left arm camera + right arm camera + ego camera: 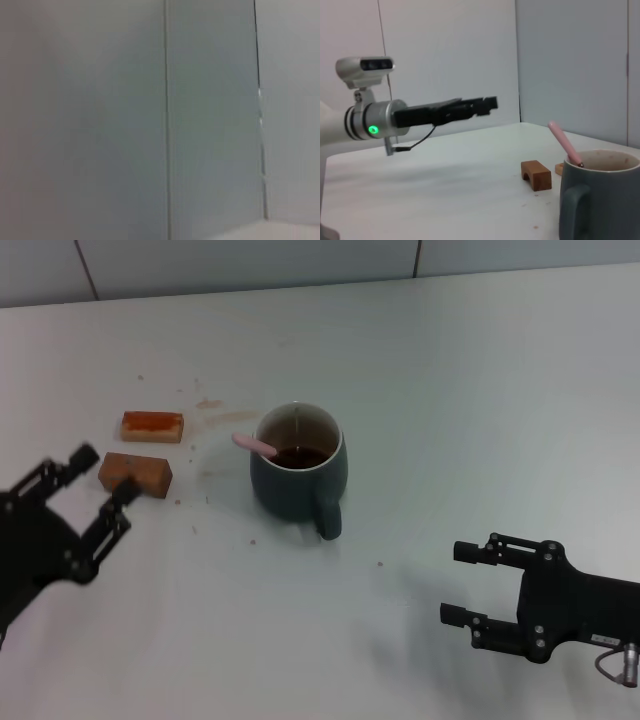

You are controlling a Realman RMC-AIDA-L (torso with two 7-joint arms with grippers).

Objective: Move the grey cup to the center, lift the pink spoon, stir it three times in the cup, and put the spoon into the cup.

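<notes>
While both grippers, left gripper (98,477) and right gripper (458,583), gape empty: pink spoon (256,446) inside grey cup (297,477).

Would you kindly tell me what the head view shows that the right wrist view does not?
Only the head view shows the right gripper, open and empty, and both orange-brown blocks in full. Both views show the wall panels behind the table. Both show the grey cup with the pink spoon leaning inside, and the left gripper, clear of the cup.
</notes>
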